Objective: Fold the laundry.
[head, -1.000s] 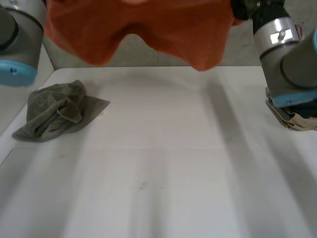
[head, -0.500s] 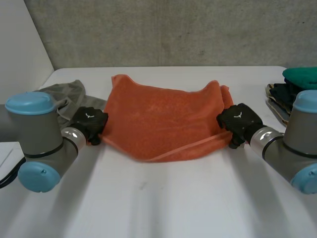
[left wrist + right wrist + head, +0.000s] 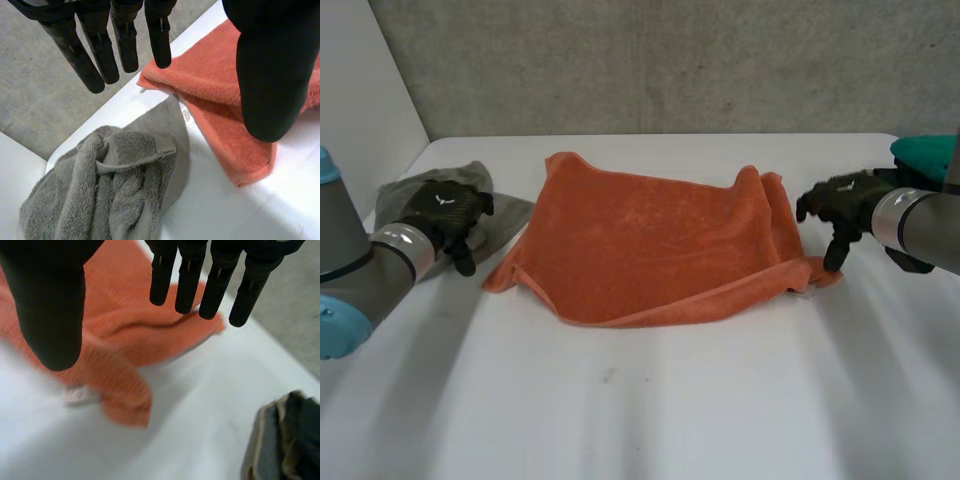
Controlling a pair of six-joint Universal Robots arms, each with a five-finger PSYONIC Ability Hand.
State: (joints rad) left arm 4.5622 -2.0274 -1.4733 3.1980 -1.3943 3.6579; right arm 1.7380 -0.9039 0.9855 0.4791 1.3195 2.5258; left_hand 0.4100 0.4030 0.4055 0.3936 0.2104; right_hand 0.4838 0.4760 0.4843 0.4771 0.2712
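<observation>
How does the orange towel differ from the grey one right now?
The orange towel lies spread out, rumpled at its edges; the grey towel sits bunched in a heap by the left hand. The orange one covers far more table than the grey. Both are terry cloth, neither folded.

L robot hand (image 3: 445,212), at desk's (image 3: 670,400) L edge: matte black, small white V mark on back, silver wrist band (image 3: 402,248), then grey arm (image 3: 342,245) w/ light-blue cap (image 3: 332,325). R robot hand (image 3: 838,203), at desk's R edge: same black, silver band (image 3: 886,214), grey forearm (image 3: 932,242). Fingers (image 3: 125,40) slim rods w/ rounded tips; thumb (image 3: 272,75) much thicker
</observation>
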